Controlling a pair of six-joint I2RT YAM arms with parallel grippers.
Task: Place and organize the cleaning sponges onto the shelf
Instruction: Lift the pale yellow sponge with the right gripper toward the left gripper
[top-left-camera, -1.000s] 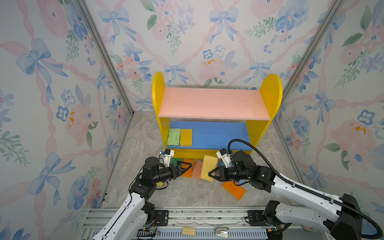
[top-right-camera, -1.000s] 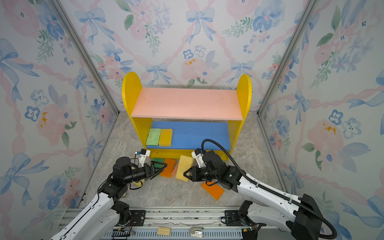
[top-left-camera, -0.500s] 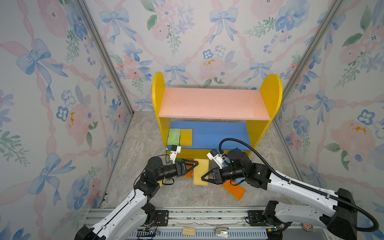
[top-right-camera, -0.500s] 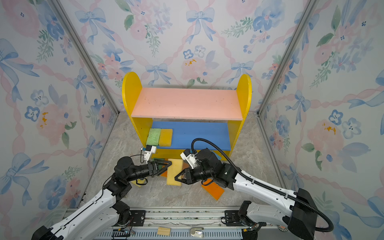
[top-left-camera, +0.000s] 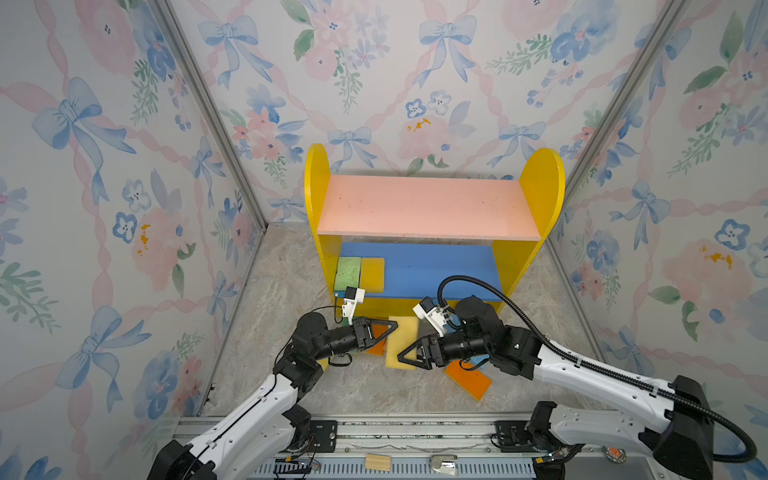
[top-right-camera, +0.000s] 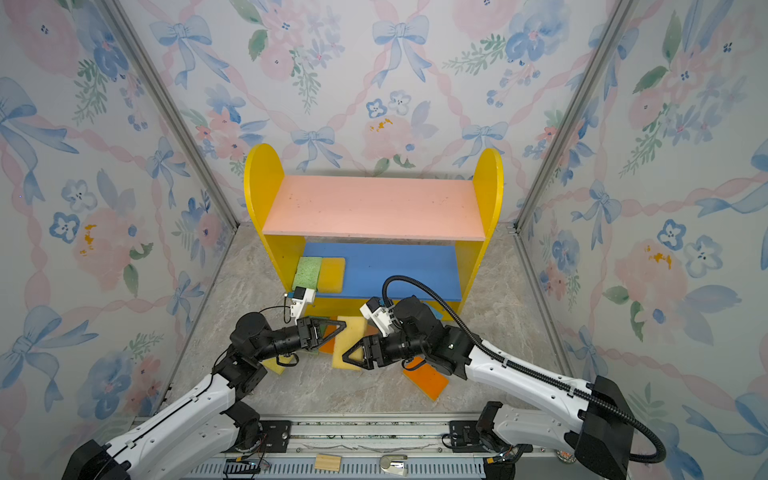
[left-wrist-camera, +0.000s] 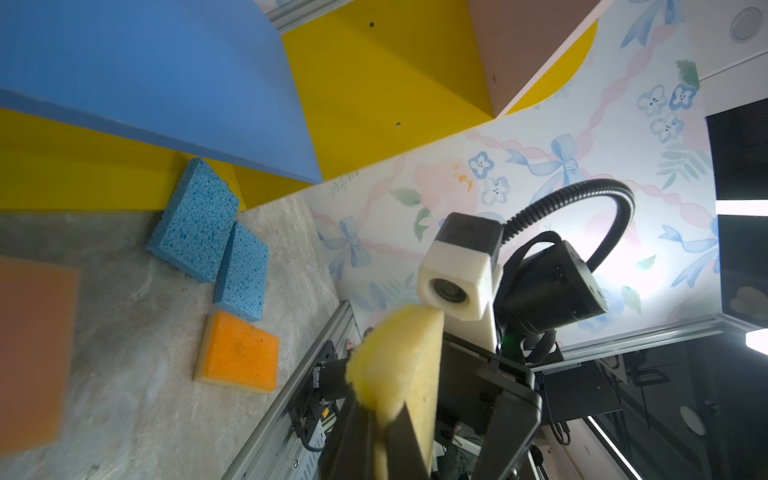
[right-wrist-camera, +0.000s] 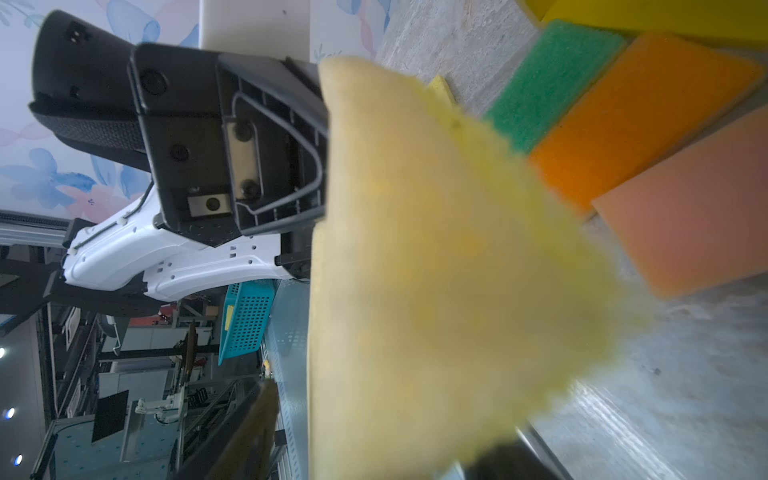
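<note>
My left gripper (top-left-camera: 392, 329) pinches the yellow sponge (top-left-camera: 403, 336), long axis aimed at the shelf (top-left-camera: 428, 212) just ahead; my right gripper (top-left-camera: 404, 358) stands open at its near end.

Top views: you look from high over the front rail (top-left-camera: 415, 430), down at the shelf (top-left-camera: 432, 212), both sharing the whole floor (top-left-camera: 374, 390). Left wrist: tight behind the yellow sponge (left-wrist-camera: 399, 361), facing the right arm's camera (left-wrist-camera: 453, 274); right wrist: tighter on that sponge, facing the left arm (right-wrist-camera: 174, 257).
</note>
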